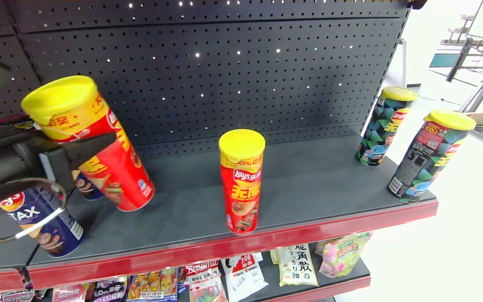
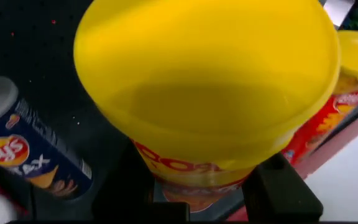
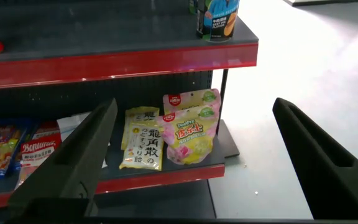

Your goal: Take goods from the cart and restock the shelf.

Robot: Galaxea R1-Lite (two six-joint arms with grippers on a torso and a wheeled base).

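Note:
A red chip can with a yellow lid (image 1: 111,167) leans tilted over the left part of the dark upper shelf (image 1: 308,184). My left gripper (image 1: 86,153) is shut on its upper body. In the left wrist view the can's yellow lid (image 2: 210,81) is close up, with the black fingers (image 2: 278,190) on either side of the can below it. Whether the can's base touches the shelf I cannot tell. My right gripper (image 3: 197,168) is open and holds nothing, down in front of the lower shelf (image 3: 160,177).
A second red can (image 1: 241,180) stands upright near the shelf's red front edge. Two dark patterned cans (image 1: 384,126) (image 1: 430,155) stand at the right end. Blue cans (image 1: 44,222) stand left of the held can. Snack bags (image 3: 188,130) lie on the lower shelf.

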